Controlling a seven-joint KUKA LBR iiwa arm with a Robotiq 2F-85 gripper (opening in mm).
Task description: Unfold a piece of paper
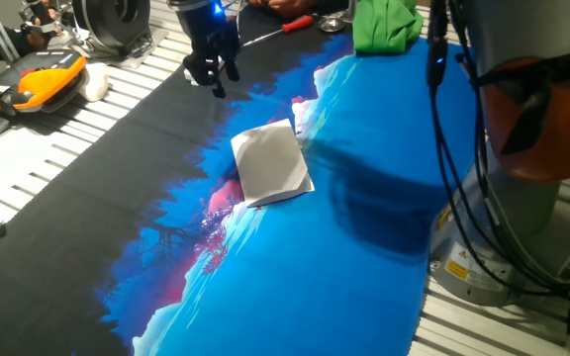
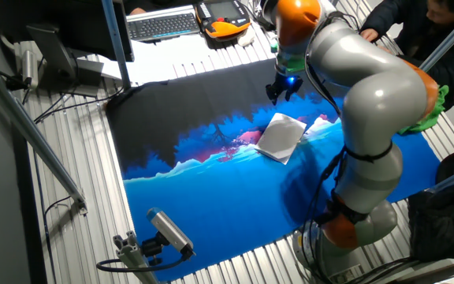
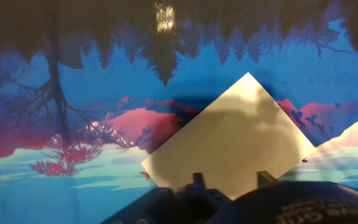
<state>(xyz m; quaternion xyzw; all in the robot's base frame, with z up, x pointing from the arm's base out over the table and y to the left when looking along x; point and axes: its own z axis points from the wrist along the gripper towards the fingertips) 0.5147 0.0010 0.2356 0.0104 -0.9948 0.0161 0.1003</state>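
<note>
We see the claw (image 1: 213, 71) hovering empty, fingers slightly parted, beyond the piece of paper (image 1: 272, 163). Only the hand view shows its near corner hidden; bare mat (image 1: 384, 178) surrounds it.

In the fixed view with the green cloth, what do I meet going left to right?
Orange-and-black device → claw → piece of paper → green cloth → the arm's base.

The piece of paper (image 1: 272, 162) lies folded on the blue mat (image 1: 384, 188); the gripper (image 1: 212, 77) hangs apart above
</note>
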